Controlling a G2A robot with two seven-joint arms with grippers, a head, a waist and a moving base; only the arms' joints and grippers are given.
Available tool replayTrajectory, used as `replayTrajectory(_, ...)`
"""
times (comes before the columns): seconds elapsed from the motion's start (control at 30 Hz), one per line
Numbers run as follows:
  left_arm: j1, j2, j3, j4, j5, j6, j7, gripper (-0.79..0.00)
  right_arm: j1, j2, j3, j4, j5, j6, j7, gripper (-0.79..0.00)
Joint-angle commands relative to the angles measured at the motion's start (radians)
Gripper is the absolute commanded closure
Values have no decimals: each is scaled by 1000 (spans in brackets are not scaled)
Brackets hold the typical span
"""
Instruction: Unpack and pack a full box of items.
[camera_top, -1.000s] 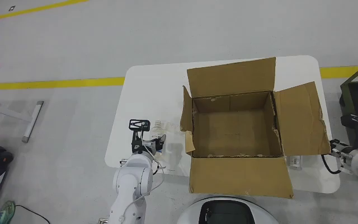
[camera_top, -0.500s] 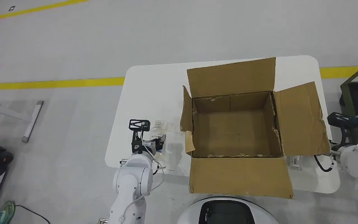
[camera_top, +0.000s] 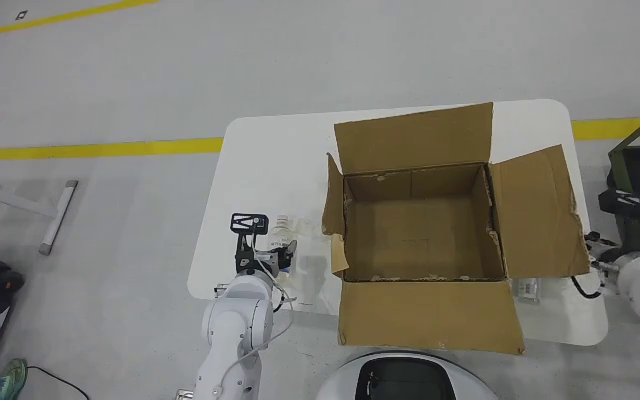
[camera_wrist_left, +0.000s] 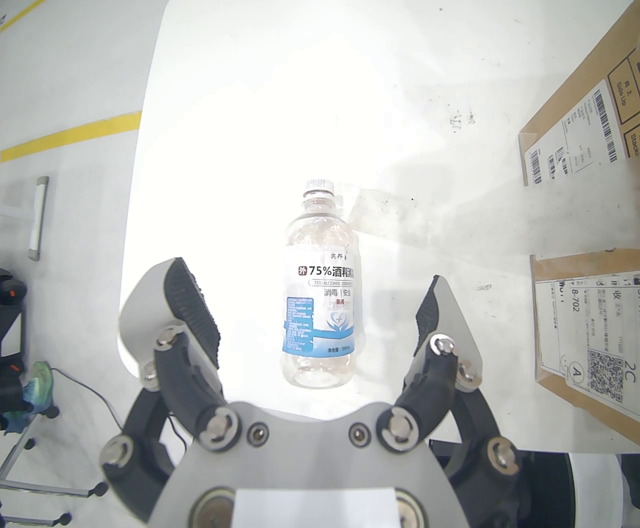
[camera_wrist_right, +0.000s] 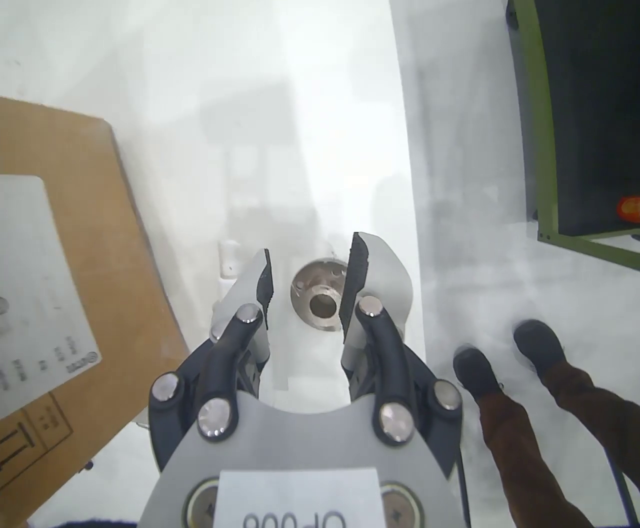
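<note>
The box (camera_top: 415, 182) is sitting open and empty on the desk (camera_top: 280, 160), so unpacking is looking done and repacking is only starting. The left tool (camera_wrist_left: 310, 277) is hovering spread wide over the bottle (camera_wrist_left: 320, 290), which is lying near the box (not yet gripped). Whether the right tool (camera_wrist_right: 311, 245) is holding the small metal piece (camera_wrist_right: 319, 300), I cannot tell.

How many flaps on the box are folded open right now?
4. Far flap lies toward the table's back edge, right flap and near flap splay outward, left flap stands steeply.
</note>
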Motion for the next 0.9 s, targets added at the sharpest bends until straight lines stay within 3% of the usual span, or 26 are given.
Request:
replayTrajectory(0.0,0,0,0,0,0,0,0,-785,-33,-6,37,-42,21,4,-163,0)
replayTrajectory(0.13,0,0,0,0,0,0,0,-785,-137,-22,67,-139,76,-5,-394,0)
replayTrajectory(0.3,0,0,0,0,0,0,0,-785,-214,-35,122,-181,173,-53,-556,0)
replayTrajectory(0.6,0,0,0,0,0,0,0,-785,-256,-41,169,-314,223,-114,-614,0)
replayTrajectory(0.87,0,0,0,0,0,0,0,-785,-156,-25,96,-314,138,-209,-603,0)
